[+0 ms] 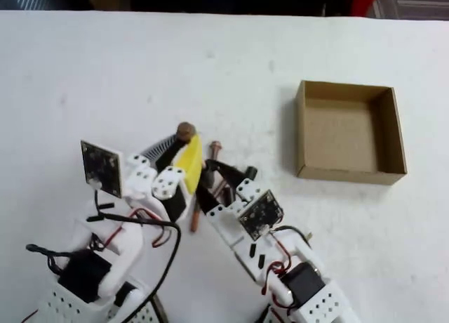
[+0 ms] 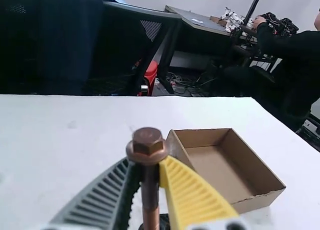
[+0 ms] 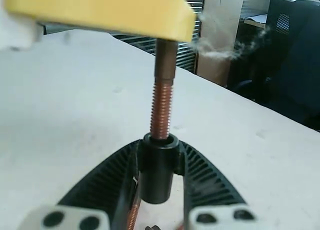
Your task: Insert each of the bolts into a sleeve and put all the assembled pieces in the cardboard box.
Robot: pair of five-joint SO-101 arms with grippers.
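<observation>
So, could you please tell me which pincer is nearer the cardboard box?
Right. The right pincer is between the cardboard box and the left pincer, which is farther off.

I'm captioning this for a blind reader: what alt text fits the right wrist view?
The right gripper holds a black cylindrical sleeve upright over the white table; a copper-coloured threaded bolt, reaching down from a yellow gripper finger, points into its top opening.

The left gripper (image 2: 148, 182) was closed on a bolt (image 2: 146, 146) just below its head. The right gripper (image 3: 158, 152) was closed on a black sleeve (image 3: 158, 175) at the bolt's threaded end. The left arm (image 1: 116, 242) and right arm (image 1: 284, 270) angled inward.
</observation>
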